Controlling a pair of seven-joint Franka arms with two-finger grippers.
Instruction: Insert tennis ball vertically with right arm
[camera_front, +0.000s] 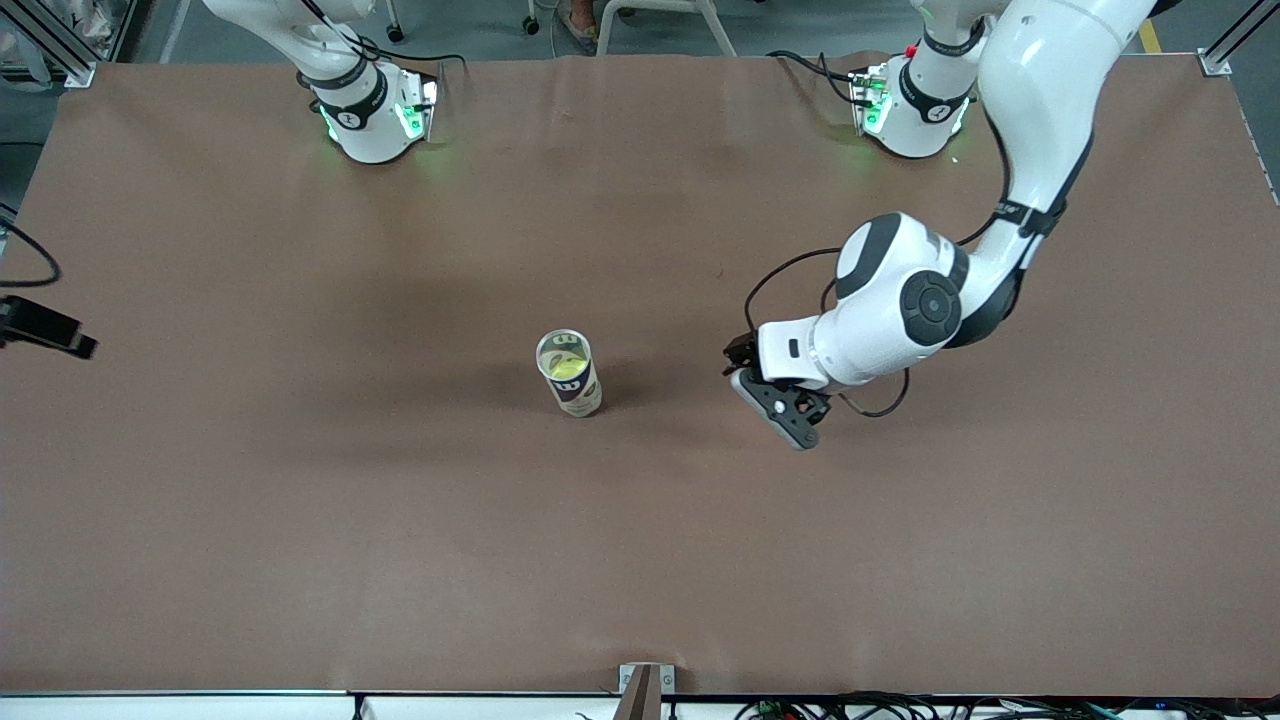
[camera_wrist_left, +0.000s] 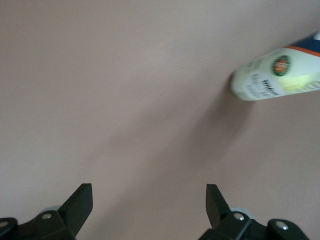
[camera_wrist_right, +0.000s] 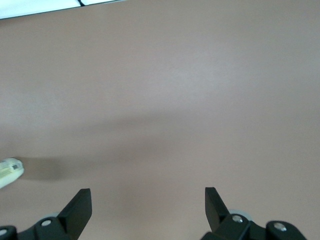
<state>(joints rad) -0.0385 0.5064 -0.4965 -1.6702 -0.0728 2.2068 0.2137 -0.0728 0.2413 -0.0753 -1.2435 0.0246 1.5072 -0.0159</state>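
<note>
Clear plastic tennis-ball can (camera_front: 569, 372) stood upright mid-counter (camera_front: 300, 520), yellow ball inside. Prob. light, tippy, slick; grip mid-body. Left end effector (camera_front: 775, 398) spread, empty, beside can. Right end effector (camera_wrist_right: 145, 207) spread, empty, above bare counter.

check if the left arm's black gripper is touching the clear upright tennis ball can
Apart. The front view shows bare brown table between the left gripper and the can.
</note>
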